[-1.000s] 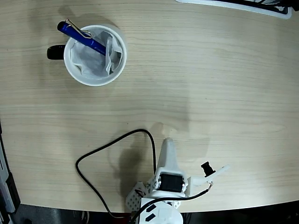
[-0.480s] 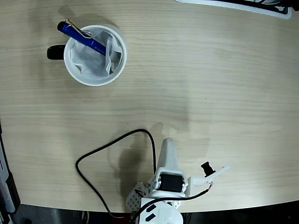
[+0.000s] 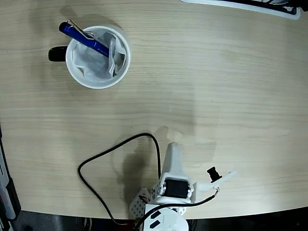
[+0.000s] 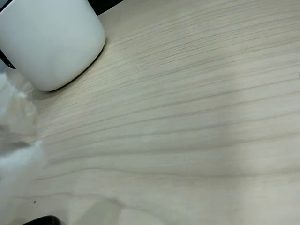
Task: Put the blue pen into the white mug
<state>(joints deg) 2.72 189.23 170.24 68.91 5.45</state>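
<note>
In the fixed view the white mug (image 3: 97, 57) stands at the upper left of the table, its black handle pointing left. The blue pen (image 3: 84, 38) leans inside it on the crumpled paper lining, with its clip end sticking out over the upper-left rim. My gripper (image 3: 173, 150) is pulled back near the table's front edge, far from the mug. It shows as a single white point with the fingers together and nothing held. The wrist view has the mug's white side (image 4: 51, 37) at the top left and a blurred white finger (image 4: 16, 154) along the left edge.
A black cable (image 3: 103, 159) loops over the table to the left of the arm's base (image 3: 166, 211). A white-edged object (image 3: 250, 6) lies along the top right edge of the fixed view. Bare wood lies between the arm and the mug.
</note>
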